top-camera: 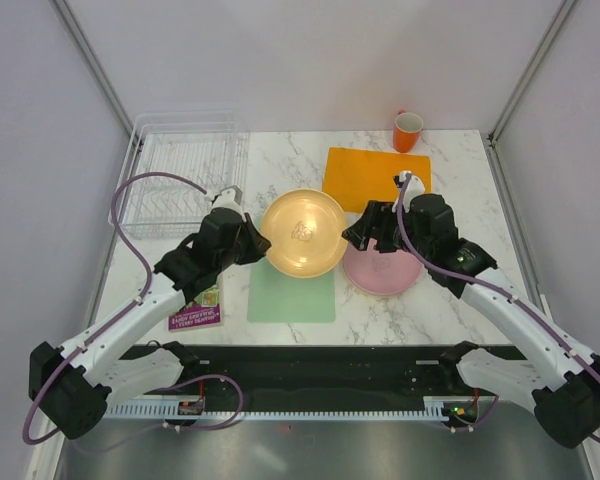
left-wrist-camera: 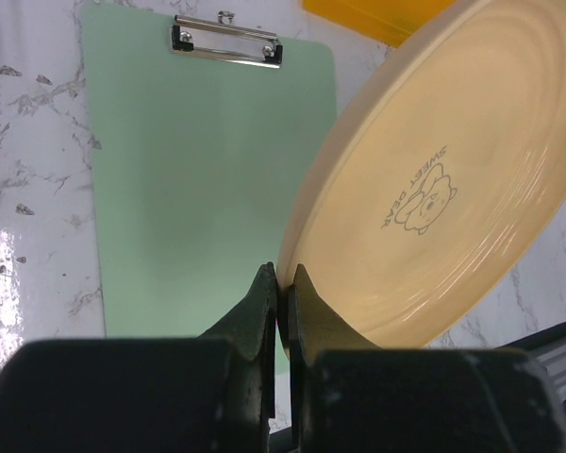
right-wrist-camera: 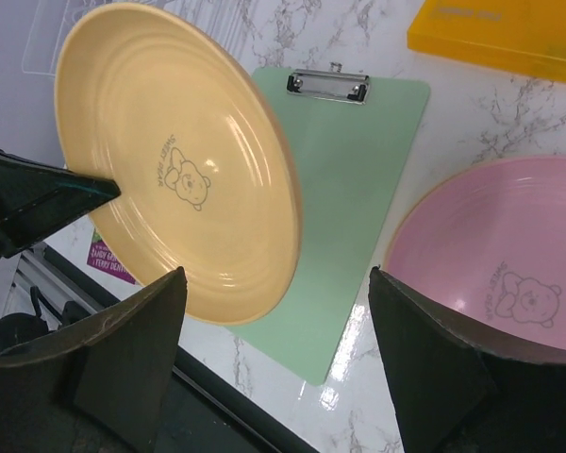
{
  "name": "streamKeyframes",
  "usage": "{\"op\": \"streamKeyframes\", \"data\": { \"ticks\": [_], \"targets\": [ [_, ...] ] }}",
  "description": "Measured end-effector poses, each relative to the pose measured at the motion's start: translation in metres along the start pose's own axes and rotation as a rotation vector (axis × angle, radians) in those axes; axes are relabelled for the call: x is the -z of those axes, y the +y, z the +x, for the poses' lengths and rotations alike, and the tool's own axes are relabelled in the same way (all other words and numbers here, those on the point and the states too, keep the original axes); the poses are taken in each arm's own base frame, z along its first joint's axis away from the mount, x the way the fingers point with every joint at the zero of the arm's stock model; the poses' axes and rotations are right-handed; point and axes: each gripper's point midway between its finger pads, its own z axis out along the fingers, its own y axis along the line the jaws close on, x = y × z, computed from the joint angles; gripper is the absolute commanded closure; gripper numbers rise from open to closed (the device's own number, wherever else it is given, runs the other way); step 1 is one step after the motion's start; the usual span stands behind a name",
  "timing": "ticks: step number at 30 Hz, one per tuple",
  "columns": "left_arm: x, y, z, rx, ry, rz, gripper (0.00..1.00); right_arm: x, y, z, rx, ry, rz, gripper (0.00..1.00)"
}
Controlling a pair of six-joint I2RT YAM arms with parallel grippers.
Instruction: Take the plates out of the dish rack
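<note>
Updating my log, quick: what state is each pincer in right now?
The left pincer is closed on the rim of the round yellow-orange plastic plate.
The right pincer is open, holding nothing.

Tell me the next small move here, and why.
Probably ease the right gripper toward the free rim of the yellow plate to take it. The left gripper is pinching that plate by its edge, tilted above the green clipboard, and the right gripper is open beside it, over the pink plate.
</note>
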Motion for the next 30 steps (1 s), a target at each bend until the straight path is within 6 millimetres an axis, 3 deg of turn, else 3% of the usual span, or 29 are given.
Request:
{"op": "streamKeyframes", "data": {
  "ticks": [6,8,10,12,13,16,18,19,20,21,23,25,26,30],
  "targets": [
    [0.005,-0.014,-0.001,-0.004,0.011,0.050,0.98,-0.012,-0.007,0.007,-0.002,0.030,0.018,0.18],
    [0.006,-0.019,0.002,-0.007,0.023,0.070,0.98,-0.016,-0.008,0.008,-0.002,0.037,0.019,0.31],
    [0.007,-0.022,0.005,-0.011,0.035,0.082,0.98,-0.022,-0.009,0.010,0.000,0.047,0.018,0.38],
    [0.008,-0.026,0.008,-0.013,0.045,0.095,0.98,-0.027,-0.009,0.013,0.000,0.058,0.013,0.54],
    [0.009,-0.027,0.009,-0.015,0.050,0.102,0.98,-0.029,-0.010,0.014,0.001,0.064,0.010,0.68],
    [0.010,-0.032,0.012,-0.019,0.061,0.123,0.98,-0.032,-0.009,0.017,-0.001,0.074,-0.003,1.00],
    [0.008,-0.026,0.013,-0.015,0.062,0.104,0.97,-0.031,-0.006,0.017,0.009,0.075,-0.020,1.00],
    [0.008,-0.026,0.012,-0.014,0.060,0.104,0.90,-0.031,-0.007,0.017,0.016,0.074,-0.015,1.00],
    [0.008,-0.026,0.012,-0.014,0.059,0.105,0.59,-0.030,-0.008,0.018,0.018,0.073,-0.011,1.00],
    [0.009,-0.027,0.012,-0.015,0.059,0.108,0.40,-0.028,-0.009,0.018,0.019,0.070,-0.007,1.00],
    [0.009,-0.027,0.012,-0.015,0.052,0.105,0.18,-0.024,-0.012,0.016,0.024,0.058,0.016,1.00],
    [0.008,-0.024,0.010,-0.028,0.039,0.091,0.10,-0.016,-0.021,0.012,0.027,0.038,0.069,1.00],
    [0.008,-0.021,0.009,-0.032,0.030,0.075,0.00,-0.011,-0.026,0.010,0.030,0.026,0.101,1.00],
    [0.010,0.001,0.002,-0.065,-0.017,-0.031,0.00,0.008,-0.052,-0.007,0.032,-0.025,0.231,1.00]
  ]
}}
